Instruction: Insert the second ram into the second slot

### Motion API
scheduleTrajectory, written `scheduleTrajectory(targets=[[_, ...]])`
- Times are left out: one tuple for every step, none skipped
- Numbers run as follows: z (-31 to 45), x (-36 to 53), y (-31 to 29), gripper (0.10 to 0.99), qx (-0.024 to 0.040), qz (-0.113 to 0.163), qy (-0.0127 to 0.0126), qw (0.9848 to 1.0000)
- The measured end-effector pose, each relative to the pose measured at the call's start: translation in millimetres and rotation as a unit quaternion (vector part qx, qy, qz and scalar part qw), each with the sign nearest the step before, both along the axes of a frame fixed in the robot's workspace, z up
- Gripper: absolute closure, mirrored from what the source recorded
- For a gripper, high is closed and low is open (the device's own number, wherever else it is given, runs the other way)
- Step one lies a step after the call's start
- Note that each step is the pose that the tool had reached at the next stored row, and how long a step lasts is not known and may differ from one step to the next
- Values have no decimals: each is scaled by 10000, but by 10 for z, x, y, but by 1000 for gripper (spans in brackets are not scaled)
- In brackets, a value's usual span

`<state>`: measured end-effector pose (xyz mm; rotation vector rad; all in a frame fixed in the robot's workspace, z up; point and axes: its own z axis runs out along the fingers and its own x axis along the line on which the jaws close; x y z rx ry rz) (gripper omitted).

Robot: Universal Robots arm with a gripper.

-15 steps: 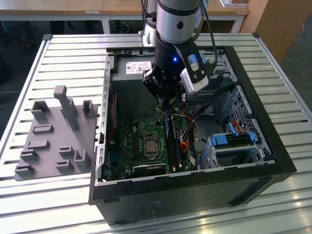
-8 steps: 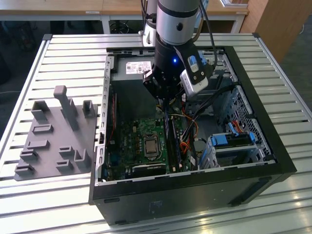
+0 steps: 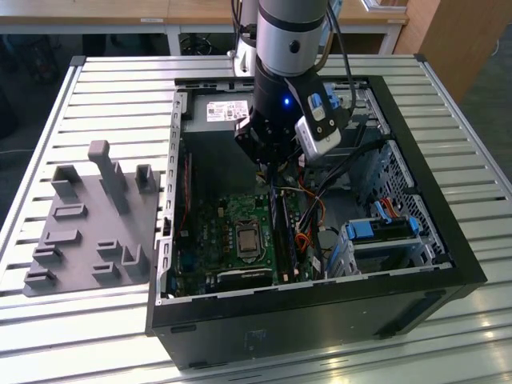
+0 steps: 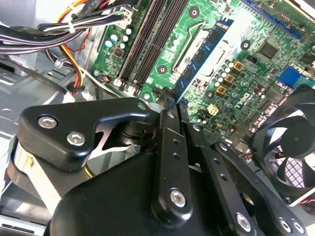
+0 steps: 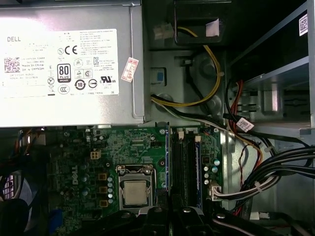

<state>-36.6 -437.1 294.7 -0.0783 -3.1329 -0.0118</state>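
Clamping ram (image 4: 201, 55), jaws closed narrow on thin stick, black chips showing along blue face. Ram sits above board (image 5: 98, 147), just beside slots (image 4: 147, 42), on side toward CPU socket (image 5: 135, 189); cannot tell whether lower edge touches board. Fan (image 4: 290, 142) near, on socket side of jaws. Wire bundles (image 5: 275, 167) beyond slots. Farther off, labelled power supply (image 5: 69, 64) at board's edge. Arm (image 3: 292, 32) reaches down into open case (image 3: 320, 320) on slatted desk (image 3: 104, 96). Grey fixture plate (image 3: 88, 232) beside case, at exterior view's left.
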Motion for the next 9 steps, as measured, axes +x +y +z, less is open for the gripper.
scheduleTrajectory(targets=[[-7,0,0,949,1,0,0,10000],[-14,0,0,949,2,0,1,10000],[-20,0,0,949,3,0,1,10000],[-26,0,0,949,3,0,3,10000],[-28,0,-1,949,3,0,3,10000],[-30,0,-1,949,-2,0,3,10000],[-32,0,-1,949,-4,0,4,10000],[-34,0,-1,949,-4,0,3,10000],[-34,0,-1,949,-4,0,3,10000]])
